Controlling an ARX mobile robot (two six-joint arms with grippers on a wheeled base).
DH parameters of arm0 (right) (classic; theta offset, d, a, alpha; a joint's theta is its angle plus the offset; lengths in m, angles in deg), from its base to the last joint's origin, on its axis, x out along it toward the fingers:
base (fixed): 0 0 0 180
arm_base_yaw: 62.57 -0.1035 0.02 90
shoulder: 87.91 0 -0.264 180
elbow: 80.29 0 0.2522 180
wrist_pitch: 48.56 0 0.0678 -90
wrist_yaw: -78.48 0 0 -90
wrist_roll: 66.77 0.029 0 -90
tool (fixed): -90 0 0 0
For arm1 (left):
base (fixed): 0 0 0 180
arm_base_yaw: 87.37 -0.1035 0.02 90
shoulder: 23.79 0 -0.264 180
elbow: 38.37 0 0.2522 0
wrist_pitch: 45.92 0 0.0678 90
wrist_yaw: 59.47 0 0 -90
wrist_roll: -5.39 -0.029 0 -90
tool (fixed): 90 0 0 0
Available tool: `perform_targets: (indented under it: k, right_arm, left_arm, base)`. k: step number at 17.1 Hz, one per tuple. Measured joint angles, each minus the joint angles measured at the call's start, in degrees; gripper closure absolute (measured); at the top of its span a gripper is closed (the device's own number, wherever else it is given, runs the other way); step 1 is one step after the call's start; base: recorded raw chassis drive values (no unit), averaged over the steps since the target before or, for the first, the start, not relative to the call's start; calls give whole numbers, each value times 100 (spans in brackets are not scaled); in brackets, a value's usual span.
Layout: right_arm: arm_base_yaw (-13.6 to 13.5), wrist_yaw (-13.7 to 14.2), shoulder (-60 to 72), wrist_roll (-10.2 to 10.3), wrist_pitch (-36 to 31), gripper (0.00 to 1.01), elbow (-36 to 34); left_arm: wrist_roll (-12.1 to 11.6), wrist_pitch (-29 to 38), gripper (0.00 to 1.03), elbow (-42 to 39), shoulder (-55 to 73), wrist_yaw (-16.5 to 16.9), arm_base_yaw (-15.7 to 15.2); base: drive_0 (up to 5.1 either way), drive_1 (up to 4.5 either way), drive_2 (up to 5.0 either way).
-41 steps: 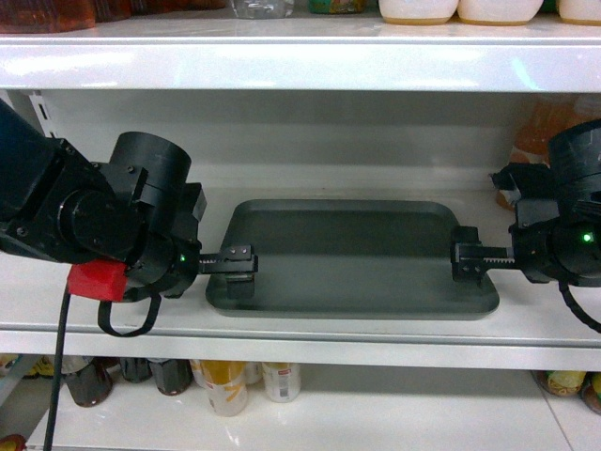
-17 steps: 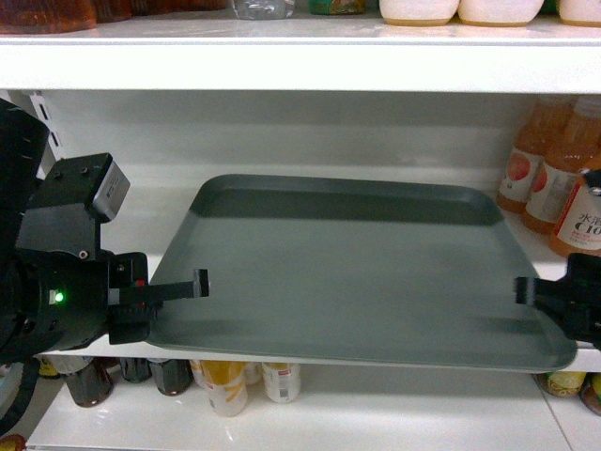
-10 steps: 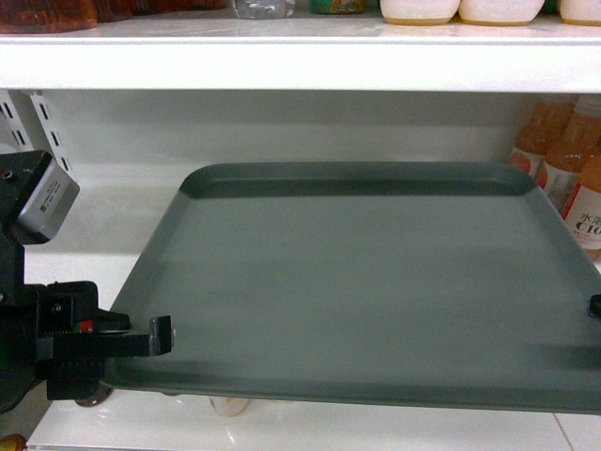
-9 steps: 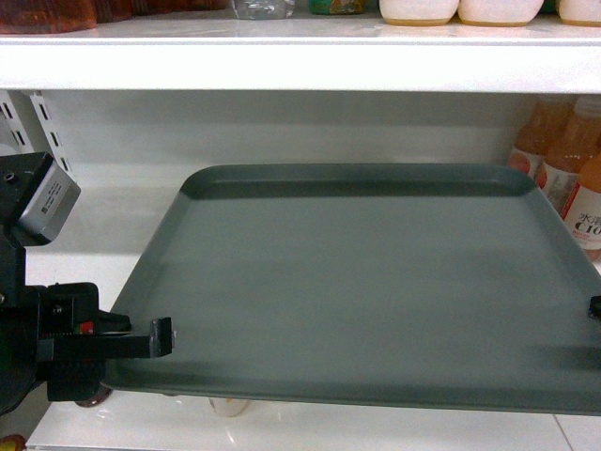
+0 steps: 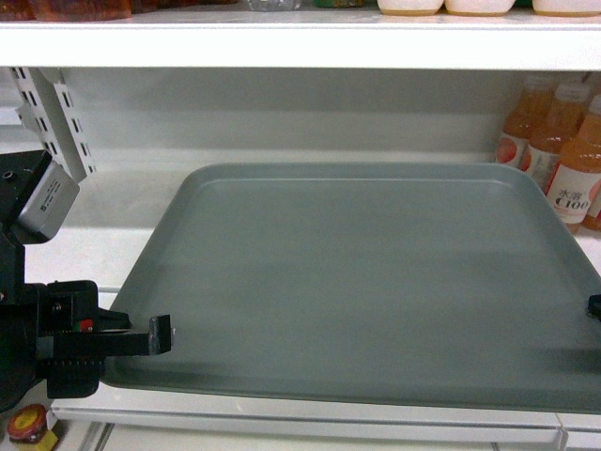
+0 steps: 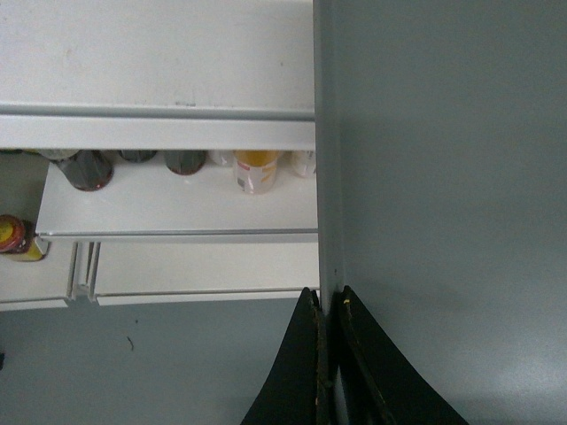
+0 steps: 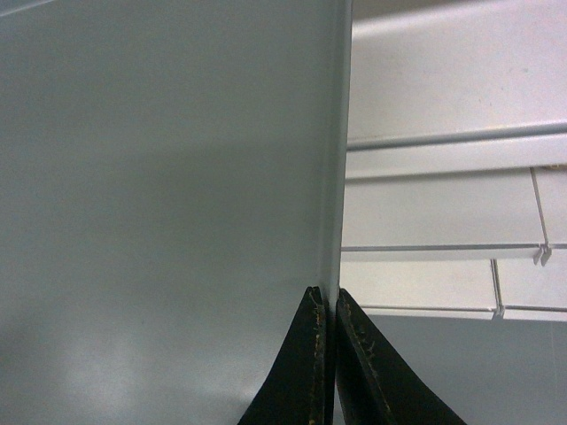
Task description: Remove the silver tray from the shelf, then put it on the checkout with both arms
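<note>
The silver tray point(image 5: 366, 282), a flat grey-green rectangle with a low rim, hangs level in front of the white shelf point(image 5: 89, 249) and fills most of the head view. My left gripper point(image 5: 161, 335) is shut on its left rim, near the front corner. In the left wrist view the black fingers point(image 6: 306, 372) pinch the tray's rim point(image 6: 328, 177). My right gripper point(image 5: 595, 305) shows only as a black sliver at the frame's right edge. In the right wrist view my right gripper point(image 7: 330, 301) is shut on the tray's point(image 7: 159, 177) right rim. The checkout is out of view.
Orange drink bottles point(image 5: 563, 178) stand at the back right of the shelf. A slotted white upright point(image 5: 66, 113) rises at the left and an upper shelf board point(image 5: 282, 42) runs overhead. Bottles and cans point(image 6: 257, 168) sit on a lower board, with grey floor point(image 6: 133, 363) below.
Both grippers have lifted the tray off the shelf board and drawn it toward the camera. In the last half second the shelf, upright and bottles shifted in view while the tray stayed put.
</note>
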Motion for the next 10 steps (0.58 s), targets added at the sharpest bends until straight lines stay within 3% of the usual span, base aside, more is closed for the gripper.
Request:
perform_targets:
  k: [10]
  right_arm:
    - [0, -11, 0, 4, -15, 99, -4]
  left_arm:
    - [-4, 9, 100, -4, -9, -7, 0]
  base:
    - [12, -417, 440]
